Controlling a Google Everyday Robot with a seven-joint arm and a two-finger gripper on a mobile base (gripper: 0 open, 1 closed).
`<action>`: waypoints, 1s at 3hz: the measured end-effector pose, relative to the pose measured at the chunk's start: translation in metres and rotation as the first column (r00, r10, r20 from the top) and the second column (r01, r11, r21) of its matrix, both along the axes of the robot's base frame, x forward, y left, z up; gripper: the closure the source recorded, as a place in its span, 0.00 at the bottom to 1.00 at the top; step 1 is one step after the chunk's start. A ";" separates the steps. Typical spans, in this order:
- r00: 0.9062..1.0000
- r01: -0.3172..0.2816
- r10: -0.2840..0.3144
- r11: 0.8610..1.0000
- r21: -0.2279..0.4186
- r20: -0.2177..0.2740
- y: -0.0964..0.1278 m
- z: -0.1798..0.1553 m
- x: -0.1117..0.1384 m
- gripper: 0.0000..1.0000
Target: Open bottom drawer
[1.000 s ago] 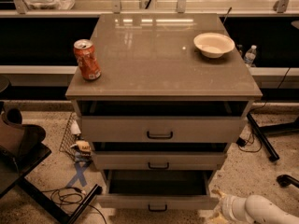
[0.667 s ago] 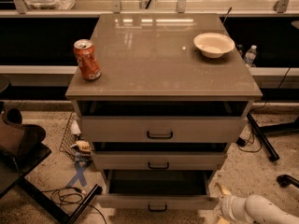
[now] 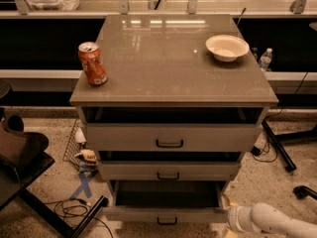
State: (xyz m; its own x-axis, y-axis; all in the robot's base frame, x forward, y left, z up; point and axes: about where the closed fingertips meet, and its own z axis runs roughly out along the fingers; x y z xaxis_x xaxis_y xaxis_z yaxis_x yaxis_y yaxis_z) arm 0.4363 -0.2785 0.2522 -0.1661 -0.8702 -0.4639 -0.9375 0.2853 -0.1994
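Note:
The bottom drawer (image 3: 167, 215) is the lowest of three grey-beige fronts. It has a small black bar handle (image 3: 167, 221) and stands pulled out, showing a dark inside (image 3: 166, 194). The middle drawer (image 3: 168, 171) and the top drawer (image 3: 171, 138) are each out a little. My white arm (image 3: 277, 222) comes in from the lower right. My gripper (image 3: 229, 223) is at its end, by the right front corner of the bottom drawer and away from the handle.
On the cabinet top stand an orange soda can (image 3: 92, 63) at the left and a white bowl (image 3: 227, 47) at the right. A black stand (image 3: 29, 177) and cables (image 3: 74, 209) lie on the floor to the left, and black legs (image 3: 280, 150) to the right.

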 end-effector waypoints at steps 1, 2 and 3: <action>0.998 -0.048 0.046 0.998 -0.031 -0.051 0.016 -0.024 0.004 0.00; 0.988 -0.112 0.103 0.991 -0.075 -0.112 0.034 -0.051 0.009 0.00; 0.988 -0.112 0.103 0.991 -0.075 -0.112 0.034 -0.052 0.009 0.00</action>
